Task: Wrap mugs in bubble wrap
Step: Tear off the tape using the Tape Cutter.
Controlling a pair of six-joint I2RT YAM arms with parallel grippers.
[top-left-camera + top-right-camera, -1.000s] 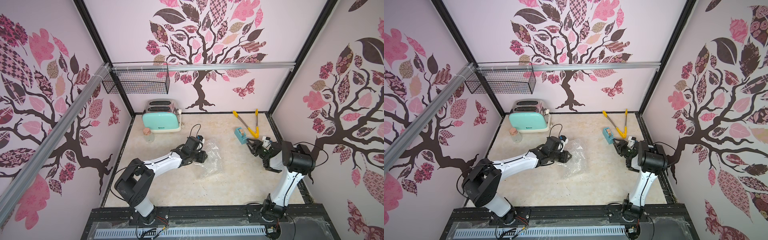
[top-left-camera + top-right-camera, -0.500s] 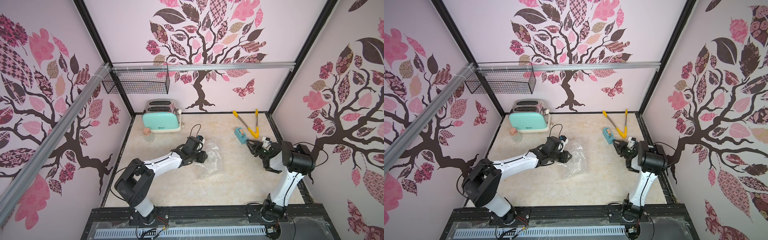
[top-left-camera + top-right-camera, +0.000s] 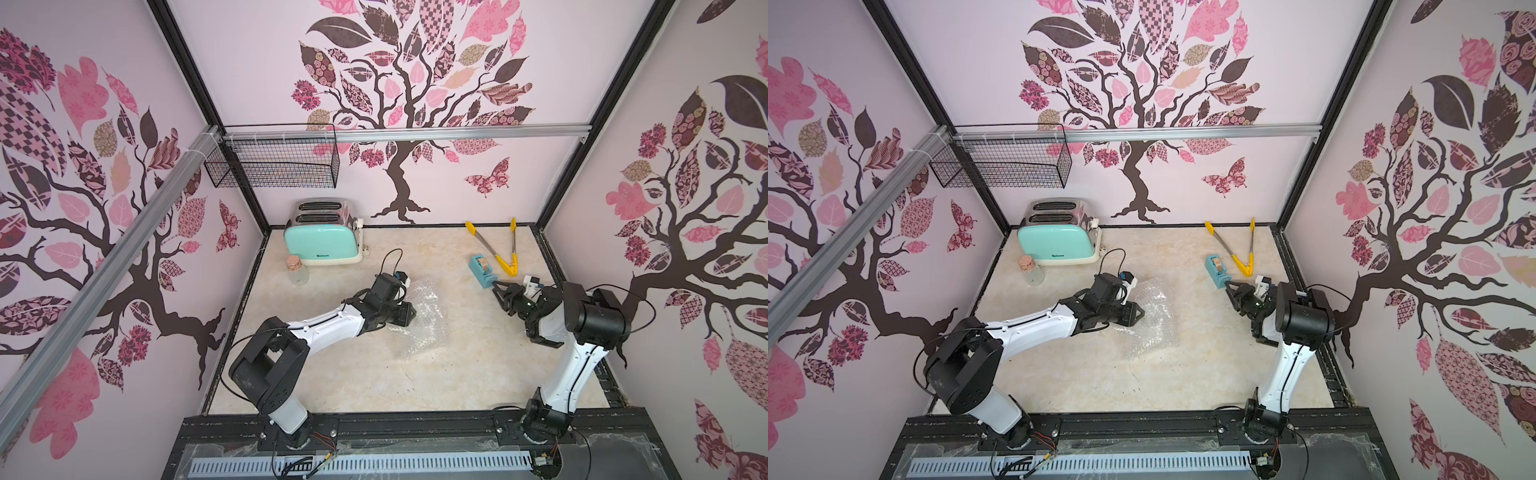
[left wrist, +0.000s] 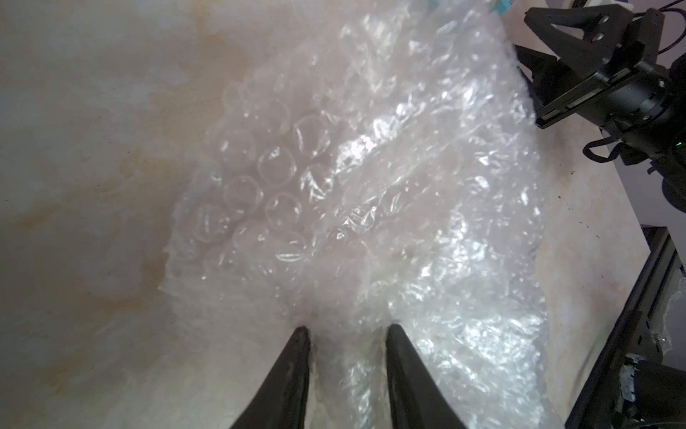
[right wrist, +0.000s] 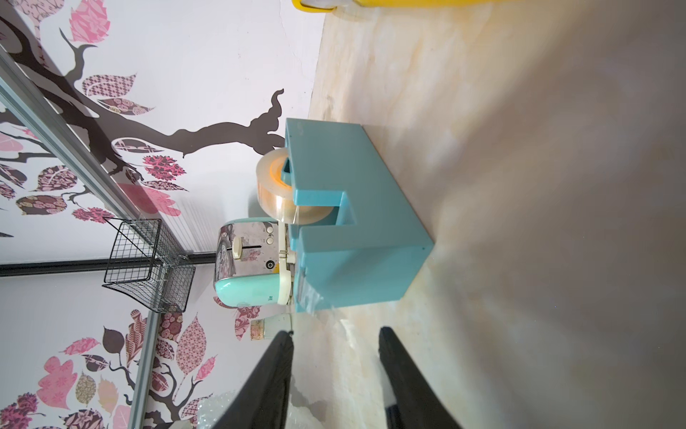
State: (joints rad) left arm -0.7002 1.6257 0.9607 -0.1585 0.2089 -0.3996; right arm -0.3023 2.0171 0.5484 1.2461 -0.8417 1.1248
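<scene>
Little has been moved since earlier. At the counter (image 3: 374,382) centre the bubble wrap (image 3: 428,320) is pinched between the jaws of the left gripper (image 4: 345,330), presumably keeping the unseen mug covered. The right gripper (image 5: 334,334), jaws apart and empty, is aimed at the tape dispenser (image 5: 352,223) at 2 o'clock.

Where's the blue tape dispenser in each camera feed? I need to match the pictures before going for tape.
Both top views: the tape dispenser stands right of centre, towards the back.
Left wrist: only a blue sliver at the picture's edge past the bubble wrap; too little to confirm.
Right wrist: mid-picture, tape roll showing.
Shared landmark: the yellow tongs, lying just beside it.
</scene>
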